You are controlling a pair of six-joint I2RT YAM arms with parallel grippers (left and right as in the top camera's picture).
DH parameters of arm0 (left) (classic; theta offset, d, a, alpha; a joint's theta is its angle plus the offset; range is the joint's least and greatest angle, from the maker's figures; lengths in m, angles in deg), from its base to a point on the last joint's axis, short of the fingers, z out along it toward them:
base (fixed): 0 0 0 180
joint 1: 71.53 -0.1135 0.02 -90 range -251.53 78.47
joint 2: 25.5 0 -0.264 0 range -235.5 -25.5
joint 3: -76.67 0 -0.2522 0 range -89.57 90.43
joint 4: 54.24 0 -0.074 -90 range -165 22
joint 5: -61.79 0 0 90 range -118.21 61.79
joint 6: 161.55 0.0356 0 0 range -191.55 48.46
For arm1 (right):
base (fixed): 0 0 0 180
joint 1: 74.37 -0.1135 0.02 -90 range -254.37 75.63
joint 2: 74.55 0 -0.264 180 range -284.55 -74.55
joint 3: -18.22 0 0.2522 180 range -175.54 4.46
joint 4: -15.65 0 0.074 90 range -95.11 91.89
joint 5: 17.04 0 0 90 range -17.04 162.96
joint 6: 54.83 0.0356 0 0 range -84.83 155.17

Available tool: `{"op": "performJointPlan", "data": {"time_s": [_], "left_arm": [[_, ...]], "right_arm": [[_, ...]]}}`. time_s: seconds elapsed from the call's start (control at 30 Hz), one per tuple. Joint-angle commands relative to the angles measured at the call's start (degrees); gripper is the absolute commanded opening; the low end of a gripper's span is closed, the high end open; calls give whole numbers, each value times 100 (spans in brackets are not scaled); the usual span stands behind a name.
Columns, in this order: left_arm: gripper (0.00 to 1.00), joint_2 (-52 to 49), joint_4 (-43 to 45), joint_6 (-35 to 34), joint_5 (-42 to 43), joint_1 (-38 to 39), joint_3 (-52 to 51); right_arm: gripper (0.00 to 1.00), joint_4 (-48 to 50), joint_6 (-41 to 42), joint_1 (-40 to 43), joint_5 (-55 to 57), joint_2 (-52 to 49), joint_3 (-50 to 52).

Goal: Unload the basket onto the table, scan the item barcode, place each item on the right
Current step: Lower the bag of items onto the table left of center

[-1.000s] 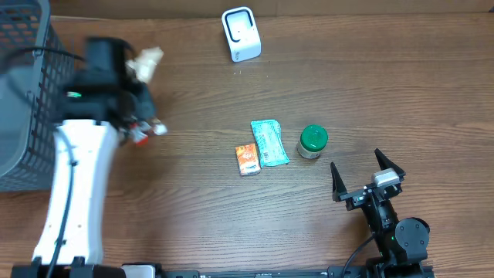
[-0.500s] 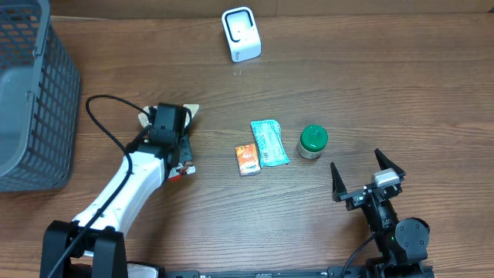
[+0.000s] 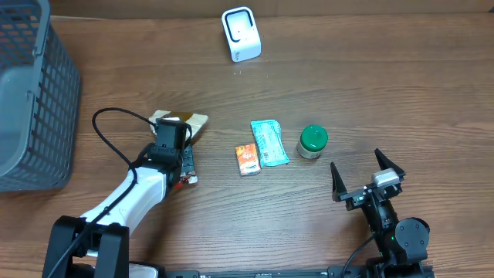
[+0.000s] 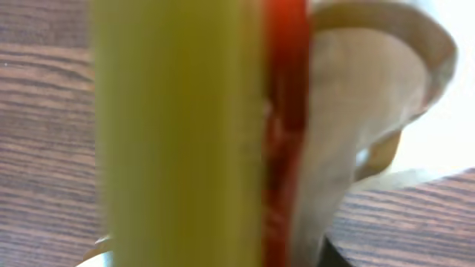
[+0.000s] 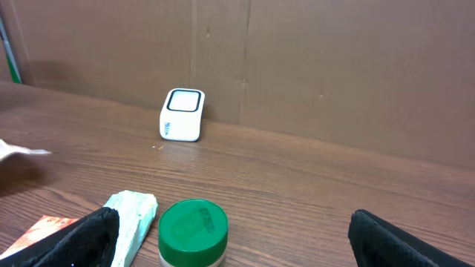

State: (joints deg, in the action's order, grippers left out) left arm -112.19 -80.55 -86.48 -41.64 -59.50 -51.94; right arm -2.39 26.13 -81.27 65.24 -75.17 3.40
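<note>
Jaws on the right gripper (image 3: 355,159) are spread wide with nothing between them, parked raised above the near right of the table (image 3: 386,77). Over on the other side, the left gripper (image 3: 176,125) is down at the tabletop, right on top of a tan packet (image 3: 187,120). Is it clamped or let go? I cannot tell. From overhead the wrist covers the fingers, and the left wrist view is just a blur of yellow-green, red and beige filling the frame.

Now the count. There is one tan packet, left of centre, poking out from under the left gripper. In the middle there are three more items. One orange packet (image 3: 248,159) lies flat, with one teal packet (image 3: 269,143) just beside it on its right, the two touching or very nearly so. One jar (image 3: 312,142) with a green lid stands upright, just right of the teal packet. That makes four items on the wood.

One white scanner (image 3: 241,33) stands at the far edge, well apart from the tan packet and from the middle group. The right wrist view shows it upright in front of a brown cardboard wall (image 5: 297,67). One grey mesh basket (image 3: 54,100) sits at the far left corner.
</note>
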Motion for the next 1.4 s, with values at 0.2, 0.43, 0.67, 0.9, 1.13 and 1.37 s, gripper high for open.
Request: {"op": "performJointPlan", "data": {"time_s": [0.2,0.43,0.67,0.9,1.13,1.37], "left_arm": [[66,2,72,243,297,37,57],[79,415,-649,299,295,37,822],[80,855,-2590,164,186,-170,2411],[54,870,-3453,-356,315,-796,2938],[30,730,-3851,-352,518,-1086,2660],[17,304,-3578,-350,1062,-1084,2201]], "right_arm": [[100,26,-4,-11,-46,39,61],[100,26,-4,-11,-46,42,61],[100,24,-4,-11,-46,42,61],[100,26,-4,-11,-46,42,61],[100,26,-4,-11,-46,42,61],[100,26,-4,-11,-46,42,61]]}}
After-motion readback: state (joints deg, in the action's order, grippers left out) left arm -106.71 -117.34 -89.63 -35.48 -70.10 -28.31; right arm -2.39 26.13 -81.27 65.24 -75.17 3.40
